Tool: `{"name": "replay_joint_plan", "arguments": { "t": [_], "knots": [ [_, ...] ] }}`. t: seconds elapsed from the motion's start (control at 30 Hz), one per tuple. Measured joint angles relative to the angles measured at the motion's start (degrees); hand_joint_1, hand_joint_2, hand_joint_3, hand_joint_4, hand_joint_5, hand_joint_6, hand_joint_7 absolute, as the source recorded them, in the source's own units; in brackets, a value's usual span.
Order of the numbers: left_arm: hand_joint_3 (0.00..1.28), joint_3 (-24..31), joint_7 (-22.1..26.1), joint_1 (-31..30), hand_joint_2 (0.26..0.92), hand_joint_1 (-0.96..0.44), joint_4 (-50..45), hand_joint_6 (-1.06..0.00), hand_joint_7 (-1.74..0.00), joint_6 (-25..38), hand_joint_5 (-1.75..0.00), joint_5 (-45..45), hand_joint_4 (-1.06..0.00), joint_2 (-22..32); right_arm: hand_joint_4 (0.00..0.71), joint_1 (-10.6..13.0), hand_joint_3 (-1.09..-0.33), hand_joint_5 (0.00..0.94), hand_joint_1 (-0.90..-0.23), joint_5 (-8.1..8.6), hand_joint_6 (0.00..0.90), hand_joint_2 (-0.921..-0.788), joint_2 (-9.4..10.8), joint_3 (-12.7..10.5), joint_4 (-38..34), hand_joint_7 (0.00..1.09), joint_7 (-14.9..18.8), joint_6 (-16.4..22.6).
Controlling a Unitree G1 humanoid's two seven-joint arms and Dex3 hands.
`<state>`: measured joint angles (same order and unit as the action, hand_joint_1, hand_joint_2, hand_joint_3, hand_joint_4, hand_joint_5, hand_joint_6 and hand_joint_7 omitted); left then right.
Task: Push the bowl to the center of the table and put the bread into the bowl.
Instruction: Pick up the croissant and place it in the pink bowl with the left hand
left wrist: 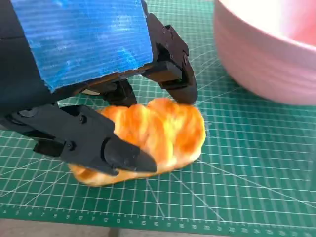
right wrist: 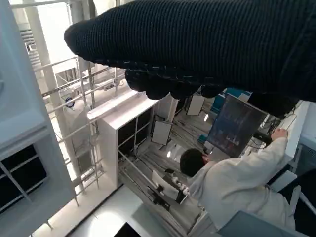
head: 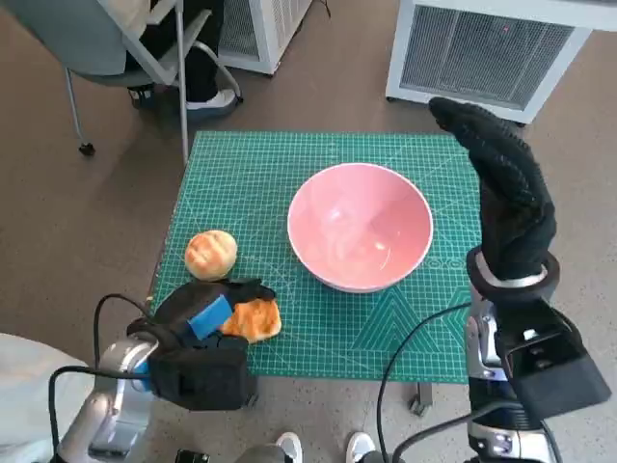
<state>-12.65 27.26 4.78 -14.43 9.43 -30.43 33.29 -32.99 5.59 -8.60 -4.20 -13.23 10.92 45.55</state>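
One green-matted worktop [head: 251, 174] carries everything. Pink bowl [head: 360, 227] sits near its centre, upright. Right hand [head: 506, 188] raised beside the bowl's right rim, fingers extended, holding nothing. Left hand [head: 207, 318] at near left edge, fingers clasped round the orange bread [left wrist: 163, 131], which lies on the mat. Round bun [head: 210, 255] just beyond it.

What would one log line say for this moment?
bowl: mid-table, empty | left hand: grips bread on mat | right hand: raised, holds nothing
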Motion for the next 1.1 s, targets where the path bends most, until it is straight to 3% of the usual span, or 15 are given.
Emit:
{"name": "replay_joint_plan", "arguments": {
  "t": [0.37,0.77,1.1],
  "knots": [
    [0.09,4.54,0.62,2.39,0.921,0.01,-5.57,-0.57,-1.19,1.43,-1.18,3.70,-0.70,-0.34,0.419,0.07,-0.582,0.011,-0.479,1.01,0.040,-0.921,-0.03,-0.01,-0.04,0.75,0.09,0.09],
    [0.01,9.51,-5.97,12.86,0.902,0.01,-9.99,-0.71,-1.07,1.28,-1.03,4.01,-0.83,-3.88,0.414,0.39,-0.582,0.008,-0.477,0.98,0.038,-0.921,-0.04,-0.04,0.03,0.76,0.13,0.27],
    [0.00,9.32,-9.37,22.86,0.859,0.01,-9.73,-0.82,-0.95,1.25,-0.92,3.17,-0.92,-6.75,0.426,0.75,-0.581,0.013,-0.477,0.98,0.047,-0.921,-0.26,-0.36,0.34,0.76,0.13,0.56]
  ]
}}
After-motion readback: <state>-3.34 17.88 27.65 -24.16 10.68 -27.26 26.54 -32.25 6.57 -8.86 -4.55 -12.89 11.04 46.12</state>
